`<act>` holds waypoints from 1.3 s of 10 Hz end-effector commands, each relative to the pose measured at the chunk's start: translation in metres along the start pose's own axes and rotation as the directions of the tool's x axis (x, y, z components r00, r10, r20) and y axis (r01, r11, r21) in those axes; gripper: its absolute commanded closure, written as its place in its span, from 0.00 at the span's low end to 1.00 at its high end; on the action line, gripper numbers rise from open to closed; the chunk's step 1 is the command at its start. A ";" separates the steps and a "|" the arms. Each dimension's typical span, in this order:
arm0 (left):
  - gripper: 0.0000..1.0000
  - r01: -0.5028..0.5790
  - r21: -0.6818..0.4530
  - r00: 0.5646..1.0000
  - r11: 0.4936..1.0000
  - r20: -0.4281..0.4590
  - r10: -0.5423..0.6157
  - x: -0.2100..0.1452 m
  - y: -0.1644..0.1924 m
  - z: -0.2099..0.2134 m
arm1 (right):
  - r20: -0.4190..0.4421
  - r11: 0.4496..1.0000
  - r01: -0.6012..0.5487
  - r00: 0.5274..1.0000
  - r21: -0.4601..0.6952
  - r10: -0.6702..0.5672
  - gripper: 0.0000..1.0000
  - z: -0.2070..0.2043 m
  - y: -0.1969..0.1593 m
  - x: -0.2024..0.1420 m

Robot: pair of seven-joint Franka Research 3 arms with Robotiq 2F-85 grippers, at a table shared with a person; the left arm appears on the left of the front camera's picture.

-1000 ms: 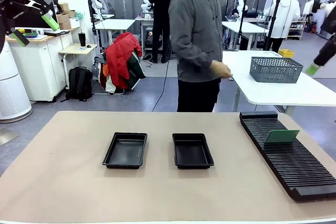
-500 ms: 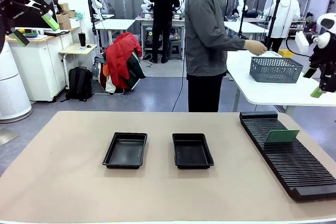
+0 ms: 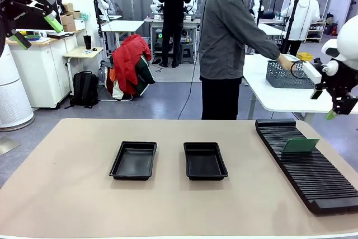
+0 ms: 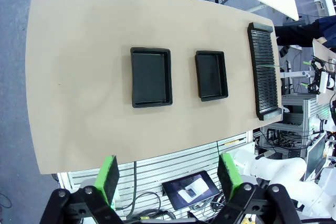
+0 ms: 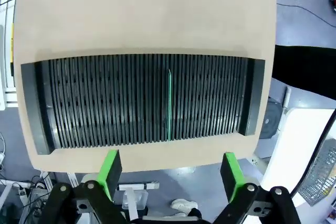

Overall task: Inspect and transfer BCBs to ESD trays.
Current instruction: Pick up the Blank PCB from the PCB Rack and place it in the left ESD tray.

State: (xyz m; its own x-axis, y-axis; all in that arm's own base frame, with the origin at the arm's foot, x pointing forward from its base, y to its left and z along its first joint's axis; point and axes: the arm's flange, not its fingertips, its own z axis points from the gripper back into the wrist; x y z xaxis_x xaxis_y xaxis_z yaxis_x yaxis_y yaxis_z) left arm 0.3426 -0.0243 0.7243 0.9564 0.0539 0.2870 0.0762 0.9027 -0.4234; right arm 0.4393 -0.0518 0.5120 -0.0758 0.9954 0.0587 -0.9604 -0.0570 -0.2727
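Well below spread right fingers (image 5: 112, 170), BCB (image 5: 169, 103) upright in rack (image 5: 94, 100).

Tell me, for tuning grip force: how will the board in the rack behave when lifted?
Probably stiff: the board stands on edge, unbowed. Likely light, very thin. Might tip if nudged; only a rack slot holds it.

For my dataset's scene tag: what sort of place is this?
Probably an electronics lab or workshop: a slotted rack holding a green circuit board, two black trays, and white worktables behind.
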 end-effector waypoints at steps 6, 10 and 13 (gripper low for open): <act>0.00 0.001 0.005 1.000 1.000 -0.001 -0.001 0.000 0.000 0.000 | 0.000 0.999 0.019 1.000 0.036 -0.019 0.00 -0.069 -0.012 -0.015; 0.00 0.001 0.005 1.000 1.000 -0.001 -0.001 0.000 0.000 0.000 | 0.007 0.997 0.032 0.999 0.066 -0.033 0.00 -0.102 -0.013 -0.014; 0.00 0.001 0.005 1.000 1.000 -0.001 -0.001 0.000 0.000 0.000 | 0.015 0.996 0.034 0.999 0.083 -0.036 0.00 -0.124 -0.013 -0.019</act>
State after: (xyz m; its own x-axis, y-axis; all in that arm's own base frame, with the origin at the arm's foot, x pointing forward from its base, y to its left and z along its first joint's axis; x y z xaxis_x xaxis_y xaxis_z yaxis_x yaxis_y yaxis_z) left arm 0.3426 -0.0243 0.7243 0.9564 0.0539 0.2870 0.0762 0.9027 -0.4234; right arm 0.4846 -0.0557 0.4048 -0.0155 0.9976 0.0678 -0.9866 -0.0042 -0.1634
